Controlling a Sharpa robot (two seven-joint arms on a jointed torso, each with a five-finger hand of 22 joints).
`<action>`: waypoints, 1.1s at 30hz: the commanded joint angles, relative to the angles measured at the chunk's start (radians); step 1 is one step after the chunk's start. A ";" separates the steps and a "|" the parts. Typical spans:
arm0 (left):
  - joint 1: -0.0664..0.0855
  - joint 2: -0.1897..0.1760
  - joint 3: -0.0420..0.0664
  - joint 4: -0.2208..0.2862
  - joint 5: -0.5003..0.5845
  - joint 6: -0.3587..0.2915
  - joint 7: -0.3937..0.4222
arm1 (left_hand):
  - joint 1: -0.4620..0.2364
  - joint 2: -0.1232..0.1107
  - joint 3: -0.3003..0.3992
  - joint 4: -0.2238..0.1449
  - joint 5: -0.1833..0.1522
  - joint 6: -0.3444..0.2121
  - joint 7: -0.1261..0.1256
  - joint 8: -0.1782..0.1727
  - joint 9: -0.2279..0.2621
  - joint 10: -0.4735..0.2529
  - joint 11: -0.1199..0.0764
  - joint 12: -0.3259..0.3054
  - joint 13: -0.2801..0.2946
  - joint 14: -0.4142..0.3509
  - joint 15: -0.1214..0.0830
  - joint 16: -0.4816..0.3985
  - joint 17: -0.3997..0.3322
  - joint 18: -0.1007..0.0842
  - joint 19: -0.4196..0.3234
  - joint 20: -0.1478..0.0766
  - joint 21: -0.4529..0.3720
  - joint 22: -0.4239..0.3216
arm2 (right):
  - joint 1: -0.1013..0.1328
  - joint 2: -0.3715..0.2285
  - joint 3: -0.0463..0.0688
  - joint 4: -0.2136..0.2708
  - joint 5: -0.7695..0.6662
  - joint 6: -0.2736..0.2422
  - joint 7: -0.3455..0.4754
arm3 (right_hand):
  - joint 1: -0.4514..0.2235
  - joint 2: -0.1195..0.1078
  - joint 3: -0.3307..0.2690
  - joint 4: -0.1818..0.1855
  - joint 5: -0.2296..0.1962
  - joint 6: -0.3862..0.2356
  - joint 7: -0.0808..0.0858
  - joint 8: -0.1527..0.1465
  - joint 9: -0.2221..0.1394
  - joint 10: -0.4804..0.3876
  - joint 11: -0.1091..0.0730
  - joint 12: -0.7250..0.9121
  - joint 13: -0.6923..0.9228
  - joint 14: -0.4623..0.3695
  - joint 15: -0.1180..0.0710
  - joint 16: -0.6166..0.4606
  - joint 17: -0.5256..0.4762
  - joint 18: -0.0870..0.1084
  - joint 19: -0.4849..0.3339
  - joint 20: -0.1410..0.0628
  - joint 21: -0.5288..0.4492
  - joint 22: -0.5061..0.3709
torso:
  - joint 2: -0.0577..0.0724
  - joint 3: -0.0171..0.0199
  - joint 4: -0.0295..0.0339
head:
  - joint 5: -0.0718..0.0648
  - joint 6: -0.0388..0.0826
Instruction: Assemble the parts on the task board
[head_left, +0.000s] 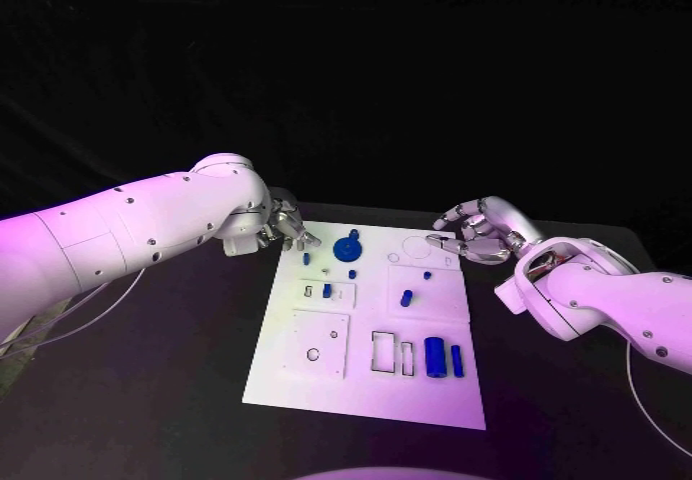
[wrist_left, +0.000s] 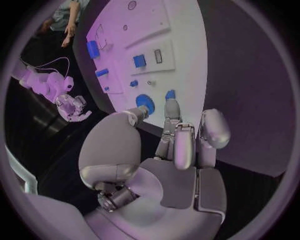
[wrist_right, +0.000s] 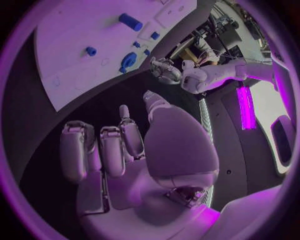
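Here, white task board (head_left: 303, 360) bears blue parts (head_left: 434, 356).

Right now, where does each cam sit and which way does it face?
Head view: on the robot's head, looking down at the board; both arms reach in, left hand, right hand.
Left wrist view: behind the left hand, facing the board.
Right wrist view: behind the right hand, facing the board.
Shared: each wrist view catches the opposite hand; all show the round blue part.

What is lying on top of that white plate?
Small blue parts sit on the white plate, including a round one. Anything under the plate is covered.
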 joint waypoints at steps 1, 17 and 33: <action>-0.002 0.011 -0.002 -0.015 -0.019 0.005 0.015 | 0.011 -0.001 -0.005 0.000 0.005 0.004 0.001 -0.005 -0.001 -0.002 0.001 -0.003 -0.001 0.056 0.007 0.006 0.105 0.007 0.007 0.000 0.008 0.003 | -0.001 0.002 0.000 0.000 -0.009 0.005 0.005 | -0.011 -0.001 -0.007 0.000 0.004 -0.007 0.002 0.006 0.001 -0.003 -0.004 -0.002 0.040 0.065 -0.006 -0.005 0.081 0.006 0.009 -0.006 -0.002 0.150 | 0.001 0.0010 0.0001 | 0.002 -0.001; -0.010 0.047 -0.012 -0.076 -0.046 0.063 0.007 | 0.009 -0.001 -0.010 0.003 0.005 0.007 0.002 -0.006 -0.003 0.000 0.001 -0.003 -0.003 0.058 0.007 0.010 0.113 0.006 0.009 0.001 0.010 0.007 | -0.003 0.007 0.000 -0.003 -0.009 0.006 0.005 | -0.011 0.000 -0.007 -0.001 0.005 -0.007 0.002 0.007 0.002 -0.003 -0.004 -0.001 0.040 0.065 -0.007 -0.005 0.081 0.006 0.009 -0.006 -0.002 0.150 | -0.001 0.0028 -0.0012 | 0.006 -0.006; -0.018 0.064 -0.017 -0.106 -0.036 0.071 0.006 | 0.017 0.011 -0.009 0.001 0.005 0.015 0.000 -0.008 -0.005 0.000 0.001 -0.004 -0.005 0.060 0.007 0.013 0.116 0.006 0.011 0.002 0.012 0.010 | -0.004 0.008 0.000 -0.002 -0.009 0.006 0.005 | -0.011 0.002 -0.007 -0.001 0.007 -0.007 0.002 0.008 0.002 -0.003 -0.004 -0.001 0.040 0.065 -0.007 -0.005 0.082 0.006 0.008 -0.007 -0.003 0.150 | -0.001 0.0025 -0.0003 | 0.006 -0.007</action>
